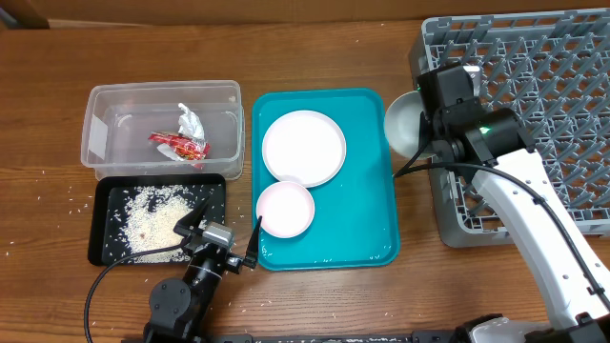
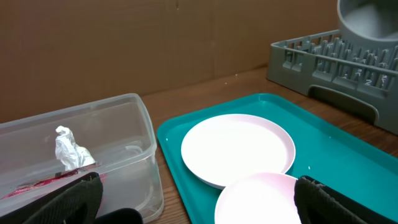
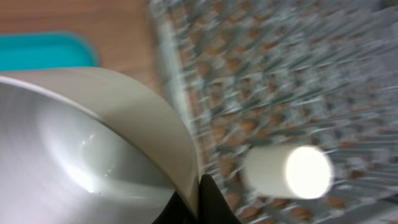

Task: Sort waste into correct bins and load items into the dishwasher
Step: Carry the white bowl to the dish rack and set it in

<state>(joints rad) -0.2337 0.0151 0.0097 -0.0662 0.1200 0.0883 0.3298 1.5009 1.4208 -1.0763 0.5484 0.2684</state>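
My right gripper (image 1: 426, 124) is shut on the rim of a white bowl (image 1: 402, 124), held on edge at the left side of the grey dish rack (image 1: 534, 57). In the right wrist view the bowl (image 3: 81, 143) fills the left, pinched between the fingers (image 3: 198, 198), and a white cup (image 3: 289, 172) lies in the rack. My left gripper (image 1: 221, 240) is open and empty, raised by the teal tray's front left corner. A round white plate (image 1: 303, 146) and a small white bowl (image 1: 284, 209) sit on the teal tray. The red-and-white wrapper (image 1: 179, 145) and a white paper scrap (image 1: 191, 120) lie in the clear tub (image 1: 95, 133). Rice crumbs (image 1: 157, 219) lie in the black tray (image 1: 103, 250). No chopsticks show.
The teal tray (image 1: 367, 205) lies between the bins and the rack. Loose crumbs are scattered on the wood left of the black tray (image 1: 48, 205). The left wrist view shows the tub (image 2: 134, 149), plate (image 2: 236, 149) and rack (image 2: 329, 62) ahead.
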